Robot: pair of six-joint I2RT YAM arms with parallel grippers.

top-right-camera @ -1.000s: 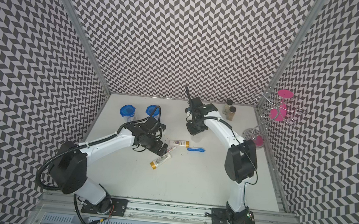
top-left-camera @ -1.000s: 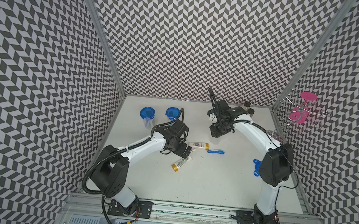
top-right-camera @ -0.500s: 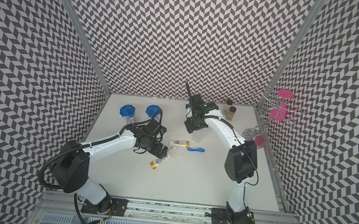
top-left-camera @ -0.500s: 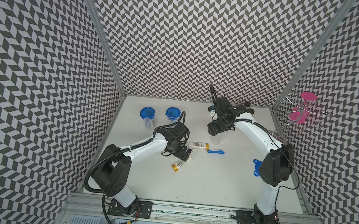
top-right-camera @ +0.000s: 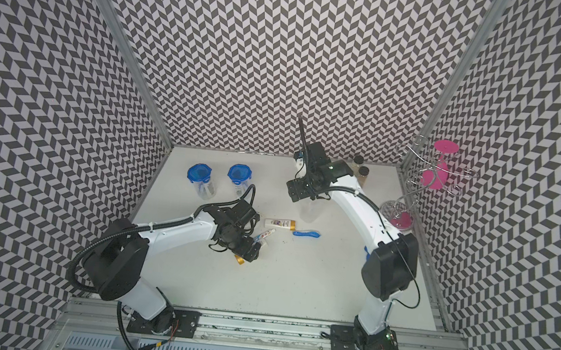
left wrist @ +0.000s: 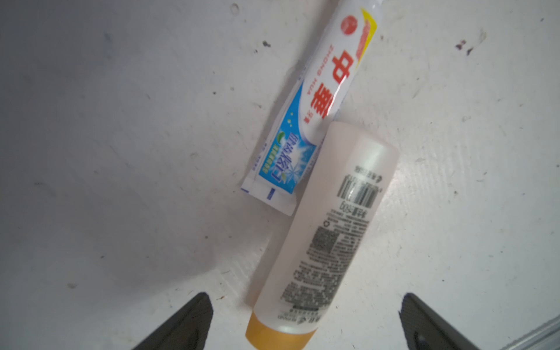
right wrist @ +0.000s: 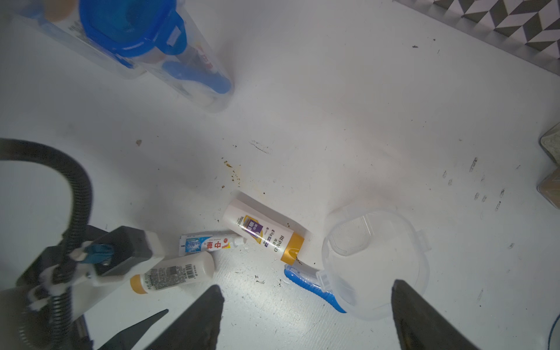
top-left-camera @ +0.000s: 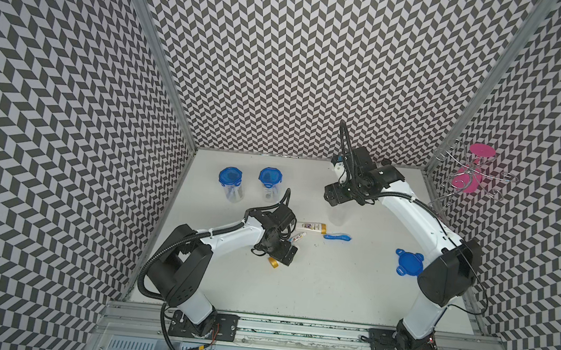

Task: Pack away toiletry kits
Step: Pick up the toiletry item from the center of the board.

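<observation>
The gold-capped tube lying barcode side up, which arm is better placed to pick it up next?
Left. The left pincer, open, hovers over that gold-capped tube, fingers either side of the cap end. The right pincer, also open, is farther back by the empty clear cup.

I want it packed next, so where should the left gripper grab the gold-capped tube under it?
Across the round body near the gold cap, coming straight down. The tube lies flat under the open left gripper, and its far end touches the toothpaste, so gripping there might catch both.
</observation>
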